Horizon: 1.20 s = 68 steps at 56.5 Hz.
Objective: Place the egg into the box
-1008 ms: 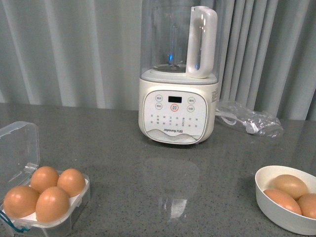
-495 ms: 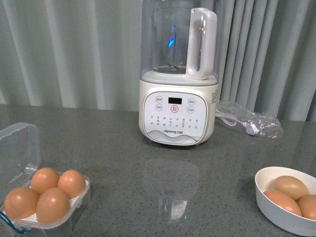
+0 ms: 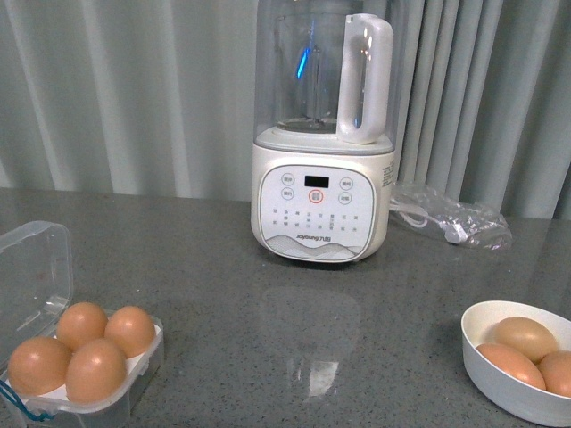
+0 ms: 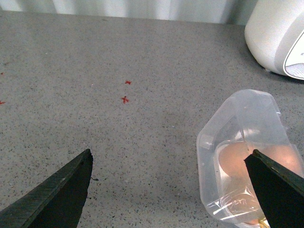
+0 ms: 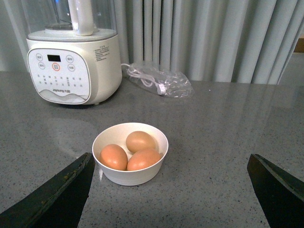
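The clear plastic box [image 3: 53, 357] stands open at the table's front left, its lid [image 3: 31, 267] up. Several brown eggs [image 3: 94, 370] fill its white tray. Three more brown eggs [image 3: 526, 337] lie in a round white bowl [image 3: 500, 379] at the front right. Neither gripper shows in the front view. My left gripper [image 4: 170, 153] is open and empty above the table, beside the box [image 4: 247, 142], which I see through its lid. My right gripper [image 5: 170, 156] is open and empty, with the bowl [image 5: 130, 178] and its eggs [image 5: 114, 156] just ahead of one fingertip.
A white blender [image 3: 323, 178] with a clear jar stands at the middle back; it also shows in the right wrist view [image 5: 71, 61]. A clear bag holding a cable [image 3: 451, 218] lies to its right. Grey curtains hang behind the table. Red marks [image 4: 125, 99] dot the tabletop.
The blue glint in the blender jar has shifted. Box, bowl and eggs have not moved.
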### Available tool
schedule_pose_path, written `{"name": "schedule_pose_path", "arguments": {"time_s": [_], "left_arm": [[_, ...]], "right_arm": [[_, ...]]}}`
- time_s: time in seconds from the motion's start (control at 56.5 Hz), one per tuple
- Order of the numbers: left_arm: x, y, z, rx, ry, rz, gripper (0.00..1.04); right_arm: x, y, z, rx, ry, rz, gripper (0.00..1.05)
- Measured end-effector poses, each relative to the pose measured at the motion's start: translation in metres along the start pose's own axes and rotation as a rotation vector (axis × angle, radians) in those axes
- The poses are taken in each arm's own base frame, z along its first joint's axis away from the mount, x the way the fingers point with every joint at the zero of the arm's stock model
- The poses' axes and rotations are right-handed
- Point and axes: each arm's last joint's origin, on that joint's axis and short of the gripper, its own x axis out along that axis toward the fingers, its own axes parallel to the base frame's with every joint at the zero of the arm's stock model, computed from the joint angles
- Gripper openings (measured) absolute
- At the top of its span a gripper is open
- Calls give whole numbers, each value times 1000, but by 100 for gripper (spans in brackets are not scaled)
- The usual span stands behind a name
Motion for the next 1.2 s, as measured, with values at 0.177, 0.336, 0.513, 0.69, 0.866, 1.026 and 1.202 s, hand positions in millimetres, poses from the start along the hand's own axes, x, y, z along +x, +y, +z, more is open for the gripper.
{"name": "schedule_pose_path", "arguments": {"time_s": [0.177,0.336,0.513,0.69,0.866,1.026,1.202], "left_arm": [[10,-10,-2,11,14,-21,98],[16,-38,-1,42,6,-83,98],[15,-71,-14,79,34,-150,98],[4,-98,-18,112,40,-238,98],[-8,-105,-7,125,12,-258,98],[-15,-101,7,122,-18,-244,98],[-28,-84,19,120,-58,-184,98]], "right_arm": [[0,0,0,0,0,0,98],[0,0,0,0,0,0,98],[0,0,0,0,0,0,98],[0,0,0,0,0,0,98],[0,0,0,0,0,0,98],[0,0,0,0,0,0,98],[0,0,0,0,0,0,98]]}}
